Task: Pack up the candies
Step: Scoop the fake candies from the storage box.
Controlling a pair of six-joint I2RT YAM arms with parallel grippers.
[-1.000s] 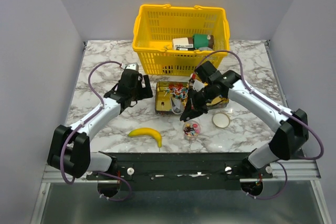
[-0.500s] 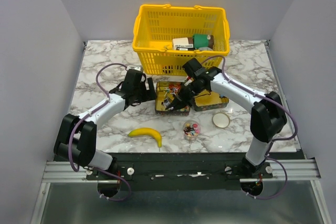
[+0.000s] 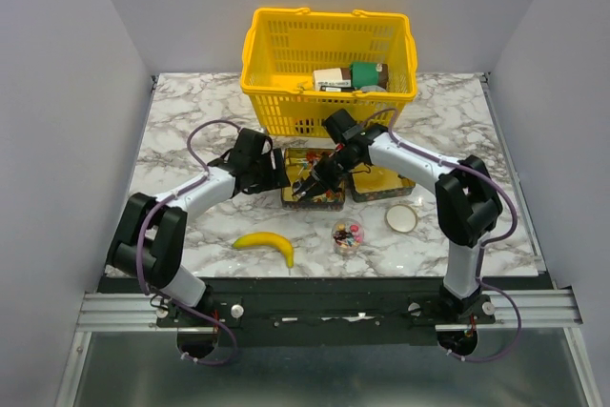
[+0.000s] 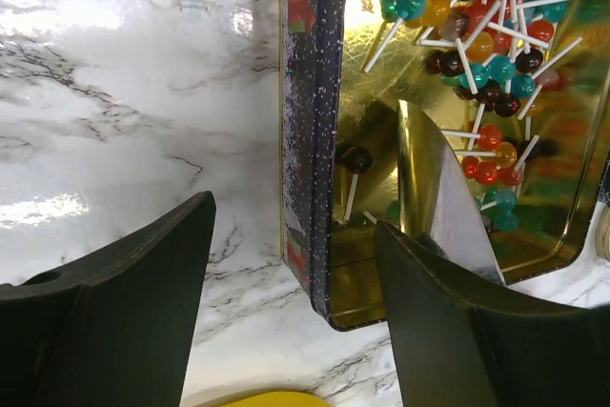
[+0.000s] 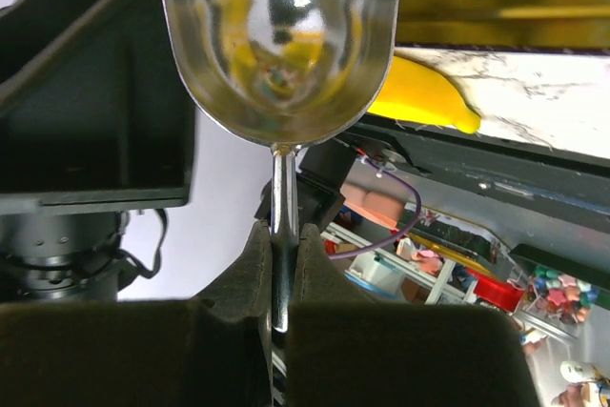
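Left gripper [image 4: 294, 221] fingers spread, straddling the tin's [image 4: 303, 140] wall; candies [image 4: 486, 45], lollipops, lie inside the tin, ahead of its right finger. Right gripper [image 5: 279, 235] pinches the metal scoop [image 5: 276, 35] by its handle

Bright, even overhead light with soft shadows. White glare streaks the marble table [image 4: 114, 92] and gold tin [image 4: 372, 111] in the left wrist view; the candies [image 4: 491, 92] are sharp. The spoon [image 5: 276, 45] at the right wrist lens is sharp.

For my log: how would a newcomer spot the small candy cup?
Start at the yellow basket at the back. Come toward the arms past the open gold tin; the cup stands between the banana and a round lid. It alone is clear and holds loose coloured sweets.
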